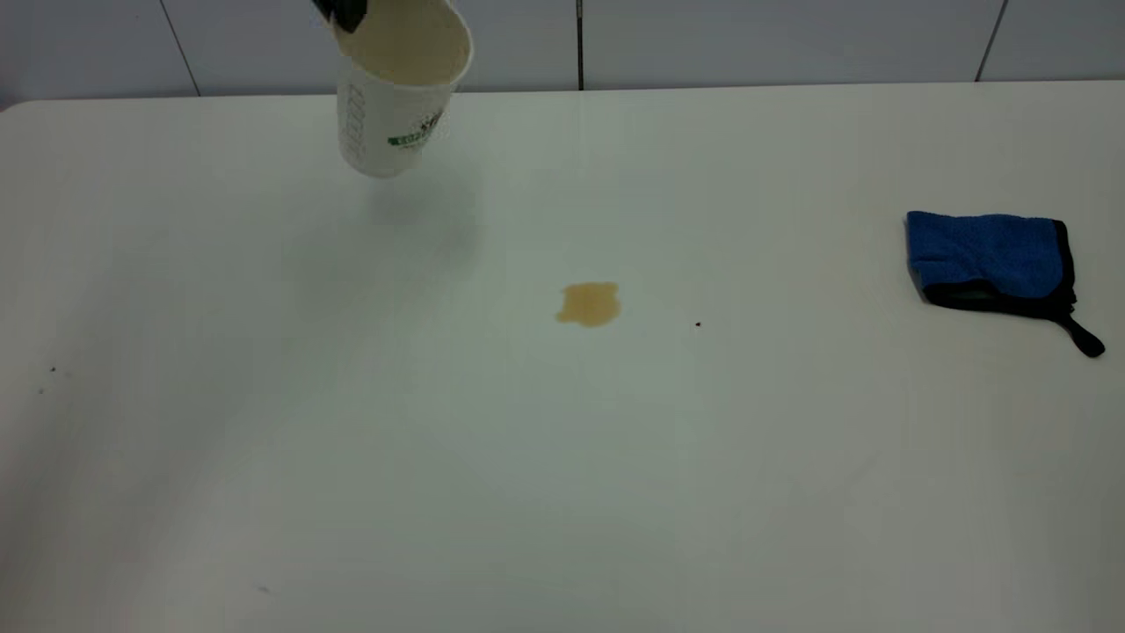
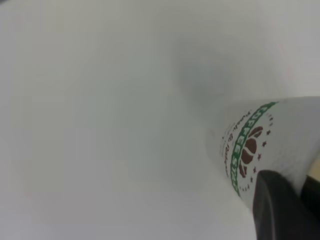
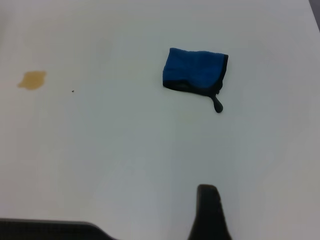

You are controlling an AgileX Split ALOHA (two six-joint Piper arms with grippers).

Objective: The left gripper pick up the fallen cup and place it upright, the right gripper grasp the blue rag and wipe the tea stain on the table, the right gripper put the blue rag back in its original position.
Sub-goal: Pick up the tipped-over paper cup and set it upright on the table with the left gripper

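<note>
The white paper cup (image 1: 395, 97) with the green-and-brown logo hangs over the far left of the table (image 1: 352, 440), mouth up and a little tilted, with its shadow on the tabletop below. My left gripper (image 1: 343, 10) is shut on its rim at the top edge of the exterior view. In the left wrist view the gripper (image 2: 300, 195) pinches the wall of the cup (image 2: 260, 145). The tea stain (image 1: 589, 304) is at the table's middle. The blue rag (image 1: 989, 259) lies flat at the right. My right gripper (image 3: 209, 215) is off the table, short of the rag (image 3: 195, 71), and holds nothing.
A tiny black speck (image 1: 698, 324) lies right of the stain. The stain also shows in the right wrist view (image 3: 32, 80). A tiled wall (image 1: 703, 40) runs behind the table's far edge.
</note>
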